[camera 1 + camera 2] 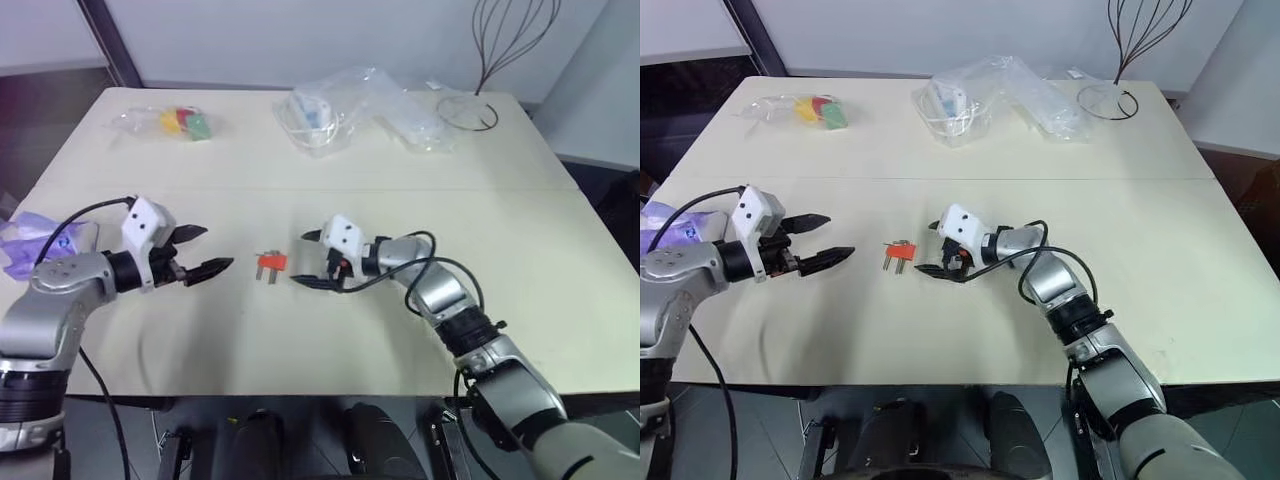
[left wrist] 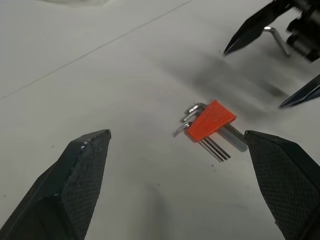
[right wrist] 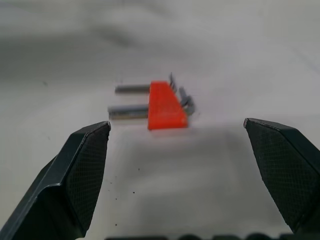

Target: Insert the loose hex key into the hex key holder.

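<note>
Flanking the hex key holder (image 1: 271, 263) on the table (image 1: 500, 200), left gripper (image 1: 203, 252) and right gripper (image 1: 308, 260) both gape empty, poised to approach.

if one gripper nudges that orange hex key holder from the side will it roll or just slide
The hex key holder probably slides or pivots rather than rolls: it lies flat on the table, a wedge-shaped block. Its metal keys stick out both ways, so a push off-centre would likely spin it. It looks small, probably light.

Even, diffuse overhead light brightens the pale cream desk (image 1: 400, 330), with soft faint shadows and no glare. In the right wrist view the small orange-red plastic block (image 3: 166, 106) near the centre is blurred.
</note>
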`<move>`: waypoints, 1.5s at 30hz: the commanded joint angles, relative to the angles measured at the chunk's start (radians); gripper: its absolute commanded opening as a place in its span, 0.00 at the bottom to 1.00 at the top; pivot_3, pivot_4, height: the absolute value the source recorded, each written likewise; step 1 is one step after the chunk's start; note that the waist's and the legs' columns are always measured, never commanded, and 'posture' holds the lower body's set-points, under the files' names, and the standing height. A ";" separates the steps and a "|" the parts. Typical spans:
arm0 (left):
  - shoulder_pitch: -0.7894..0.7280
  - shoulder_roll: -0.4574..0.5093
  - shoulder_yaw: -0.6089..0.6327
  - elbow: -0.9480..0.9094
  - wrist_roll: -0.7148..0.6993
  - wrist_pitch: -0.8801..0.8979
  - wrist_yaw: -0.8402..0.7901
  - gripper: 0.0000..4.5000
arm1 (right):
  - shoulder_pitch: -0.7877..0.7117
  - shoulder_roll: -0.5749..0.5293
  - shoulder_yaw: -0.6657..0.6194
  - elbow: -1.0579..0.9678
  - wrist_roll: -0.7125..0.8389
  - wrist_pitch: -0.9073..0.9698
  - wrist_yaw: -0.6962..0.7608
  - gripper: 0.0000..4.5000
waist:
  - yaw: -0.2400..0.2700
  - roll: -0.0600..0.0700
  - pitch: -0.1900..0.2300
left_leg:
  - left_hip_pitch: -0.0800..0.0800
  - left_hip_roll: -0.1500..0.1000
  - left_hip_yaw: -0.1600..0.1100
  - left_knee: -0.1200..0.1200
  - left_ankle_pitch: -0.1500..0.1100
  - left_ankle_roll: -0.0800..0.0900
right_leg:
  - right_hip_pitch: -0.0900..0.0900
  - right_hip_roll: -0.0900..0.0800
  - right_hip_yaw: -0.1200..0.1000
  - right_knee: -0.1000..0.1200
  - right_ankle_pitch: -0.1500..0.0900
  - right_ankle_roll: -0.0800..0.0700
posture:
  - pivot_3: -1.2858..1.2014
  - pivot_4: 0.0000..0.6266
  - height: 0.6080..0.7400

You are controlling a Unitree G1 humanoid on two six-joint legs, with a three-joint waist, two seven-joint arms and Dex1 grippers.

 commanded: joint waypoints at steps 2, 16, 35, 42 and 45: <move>0.000 0.023 0.042 -0.029 0.001 -0.013 0.012 0.99 | -0.048 0.053 -0.007 0.092 -0.044 -0.104 -0.030 1.00 | 0.000 0.000 0.000 | 0.000 0.000 0.000 0.000 0.000 0.000 | 0.000 0.000 0.000 0.000 0.000 0.000 | 0.52 0.24 1.00; 0.036 0.021 0.060 -0.071 0.009 -0.014 0.049 0.99 | -0.124 0.132 -0.034 0.353 -0.086 -0.241 -0.034 1.00 | -0.002 0.000 0.000 | 0.000 0.000 0.000 0.000 0.000 0.000 | -0.001 0.000 0.000 0.002 0.000 0.000 | 0.52 0.24 1.00; 0.096 0.003 0.084 -0.106 -0.005 -0.010 0.071 1.00 | -0.157 0.154 -0.053 0.447 -0.125 -0.318 -0.016 0.21 | -0.013 0.000 0.000 | 0.001 0.000 -0.001 0.000 0.000 0.000 | -0.001 -0.001 0.000 0.004 0.000 0.000 | 0.52 0.24 1.00; -0.047 -0.049 0.032 -0.082 -0.083 0.049 0.044 1.00 | -0.072 -0.006 -0.080 0.137 -0.225 -0.450 -0.151 0.21 | 0.003 0.000 0.000 | 0.000 0.000 0.000 0.000 0.000 0.000 | -0.001 -0.002 0.000 0.003 0.000 0.000 | 0.52 0.24 1.00; -0.130 -0.075 0.020 -0.052 -0.145 0.102 0.012 1.00 | -0.034 -0.098 -0.098 -0.005 -0.264 -0.544 -0.194 0.21 | 0.001 0.000 0.000 | -0.001 -0.001 0.000 0.000 0.000 0.000 | -0.001 -0.002 0.000 0.003 0.000 0.000 | 0.52 0.24 1.00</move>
